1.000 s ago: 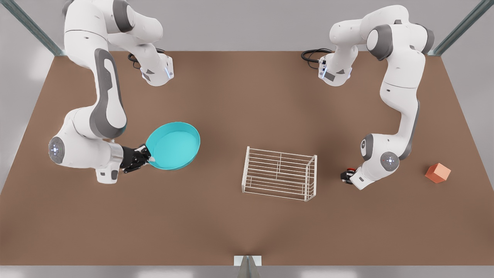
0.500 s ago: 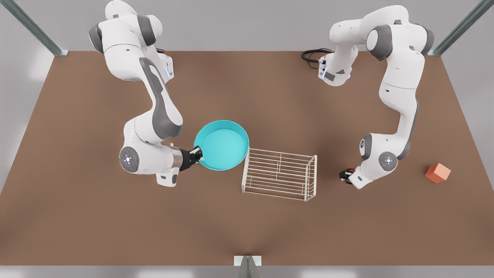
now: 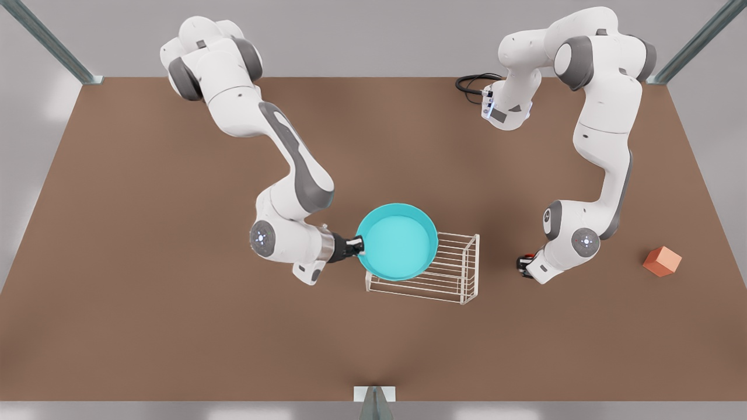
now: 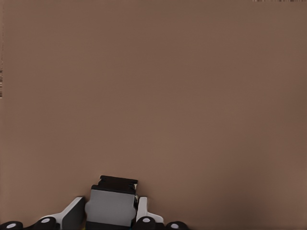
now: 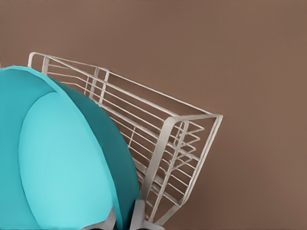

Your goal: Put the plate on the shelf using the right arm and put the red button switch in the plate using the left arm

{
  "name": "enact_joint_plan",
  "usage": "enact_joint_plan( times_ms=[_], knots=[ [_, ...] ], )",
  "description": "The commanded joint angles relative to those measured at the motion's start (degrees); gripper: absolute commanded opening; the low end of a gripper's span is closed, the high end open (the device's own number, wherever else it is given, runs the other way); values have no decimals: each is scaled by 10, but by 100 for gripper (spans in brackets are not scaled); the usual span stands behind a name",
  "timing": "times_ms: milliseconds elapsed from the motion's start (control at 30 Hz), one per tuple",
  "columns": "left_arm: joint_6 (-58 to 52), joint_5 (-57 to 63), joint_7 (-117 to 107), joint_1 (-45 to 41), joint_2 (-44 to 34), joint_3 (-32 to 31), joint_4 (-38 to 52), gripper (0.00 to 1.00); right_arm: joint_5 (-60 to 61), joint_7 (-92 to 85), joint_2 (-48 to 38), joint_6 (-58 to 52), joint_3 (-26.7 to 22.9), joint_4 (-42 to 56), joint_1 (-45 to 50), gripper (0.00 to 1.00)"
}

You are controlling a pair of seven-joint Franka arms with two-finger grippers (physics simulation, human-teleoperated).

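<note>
While carrying: right claw [image 3: 354,247] pinches plate [image 3: 397,241] rim, holding it over shelf [image 3: 452,277].
Left claw [image 4: 111,211]: clamped on switch [image 3: 530,256], waiting for plate.

two robot arms [image 3: 280,146], one plate [image 3: 397,242], one shelf [image 3: 455,274], one red button switch [image 3: 530,256], one orange cube [image 3: 662,261].

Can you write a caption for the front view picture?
Right gripper carries the plate over the shelf; left gripper grips the red button switch.
</note>
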Motion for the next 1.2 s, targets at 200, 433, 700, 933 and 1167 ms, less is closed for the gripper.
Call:
enact_joint_plan(
  times_ms=[200, 433, 700, 933, 1167],
  knots=[
    [-35, -1, -4, -1, -30, 0, 9, 34, 13, 227, 17, 103, 3, 4, 54, 25],
    [-315, -2, -8, -1, -133, -4, 117, 35, 11, 226, 24, 120, 1, 0, 57, 26],
    [-425, -17, -282, -1, -175, -136, 206, 34, 13, 221, -14, 105, -29, 1, 61, 100],
    [-362, -6, -611, -115, -133, -209, 225, 34, -292, -178, -193, -244, -262, -21, -37, 100],
    [-285, 66, -650, -144, -23, -206, 315, 35, -396, -194, -373, -82, -255, -332, -19, 100]
  ],
)
